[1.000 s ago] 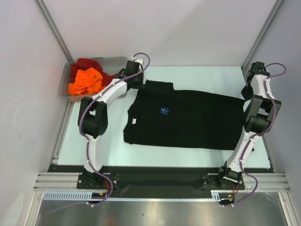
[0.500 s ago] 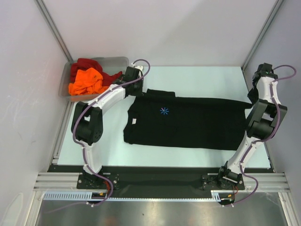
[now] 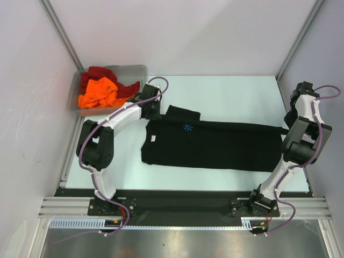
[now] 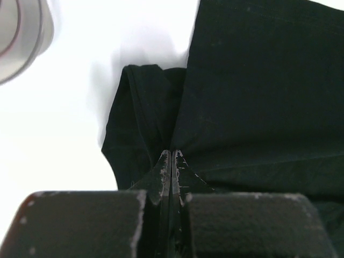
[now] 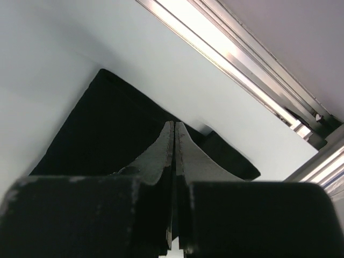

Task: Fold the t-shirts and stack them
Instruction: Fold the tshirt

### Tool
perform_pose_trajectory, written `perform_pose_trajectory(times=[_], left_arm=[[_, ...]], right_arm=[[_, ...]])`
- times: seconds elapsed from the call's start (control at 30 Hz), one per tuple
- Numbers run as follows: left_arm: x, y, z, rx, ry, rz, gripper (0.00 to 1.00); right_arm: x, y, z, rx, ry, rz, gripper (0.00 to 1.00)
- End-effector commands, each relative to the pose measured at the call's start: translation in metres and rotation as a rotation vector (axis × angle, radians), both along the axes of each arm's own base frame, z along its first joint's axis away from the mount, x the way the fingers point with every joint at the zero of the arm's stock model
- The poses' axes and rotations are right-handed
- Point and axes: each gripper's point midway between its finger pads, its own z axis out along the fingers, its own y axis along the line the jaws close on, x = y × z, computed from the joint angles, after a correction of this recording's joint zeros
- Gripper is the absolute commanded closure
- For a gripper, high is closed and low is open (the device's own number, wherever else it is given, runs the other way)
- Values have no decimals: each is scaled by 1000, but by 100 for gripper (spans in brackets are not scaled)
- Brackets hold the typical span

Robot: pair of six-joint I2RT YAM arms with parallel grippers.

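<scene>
Across the middle of the pale surface (image 3: 226, 91) lies the black t-shirt (image 3: 215, 148), spread sideways with its light-blue starburst mark (image 3: 187, 127) near the far edge. At the shirt's left far corner, the left pincer (image 4: 172, 156) is clamped tight on a bunched fold of the black cloth. At the right far corner, the right pincer (image 5: 174, 129) is likewise fully closed, pinching the shirt's edge, which stretches toward it in a thin strip. Far left, the orange t-shirt (image 3: 98, 92) and dark red t-shirt (image 3: 97, 73) sit crumpled in the grey bin (image 3: 134, 69).
</scene>
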Motion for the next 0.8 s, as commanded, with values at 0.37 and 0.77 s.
perform_pose_trajectory(times=[0.37, 0.77], left_arm=[[-28, 18, -3, 17, 27, 34, 100], [-31, 7, -26, -5, 86, -7, 100]], right_arm=[[-30, -7, -2, -47, 18, -31, 100], [-28, -9, -15, -42, 30, -30, 100]])
